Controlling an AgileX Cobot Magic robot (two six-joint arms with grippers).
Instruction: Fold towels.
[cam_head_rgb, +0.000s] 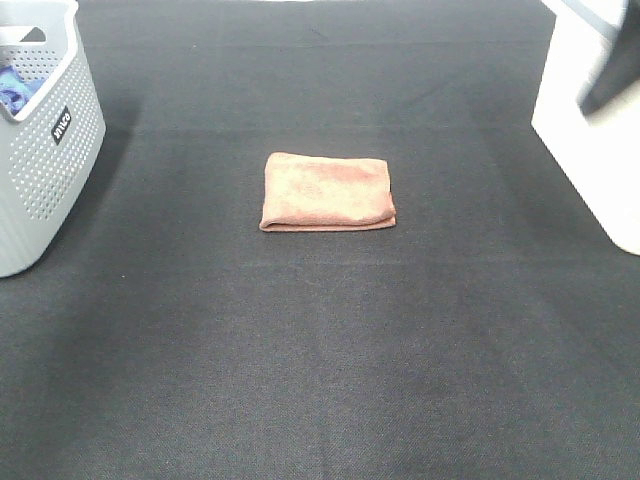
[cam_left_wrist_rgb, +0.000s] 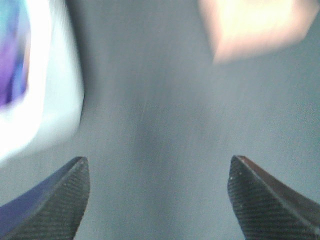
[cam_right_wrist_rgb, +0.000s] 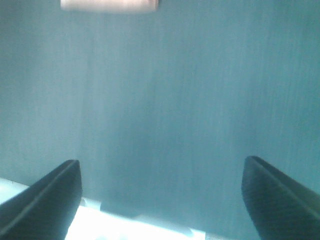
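A reddish-brown towel (cam_head_rgb: 327, 191) lies folded into a small rectangle on the dark cloth-covered table (cam_head_rgb: 320, 350), near the middle. It also shows blurred in the left wrist view (cam_left_wrist_rgb: 255, 27) and at the edge of the right wrist view (cam_right_wrist_rgb: 109, 4). My left gripper (cam_left_wrist_rgb: 157, 200) is open and empty, well away from the towel. My right gripper (cam_right_wrist_rgb: 160, 200) is open and empty, also far from the towel. Only a small part of one arm shows in the exterior high view.
A grey perforated basket (cam_head_rgb: 45, 140) stands at the left edge with something blue inside; it shows blurred in the left wrist view (cam_left_wrist_rgb: 45, 90). A white box-like object (cam_head_rgb: 595, 130) stands at the right edge.
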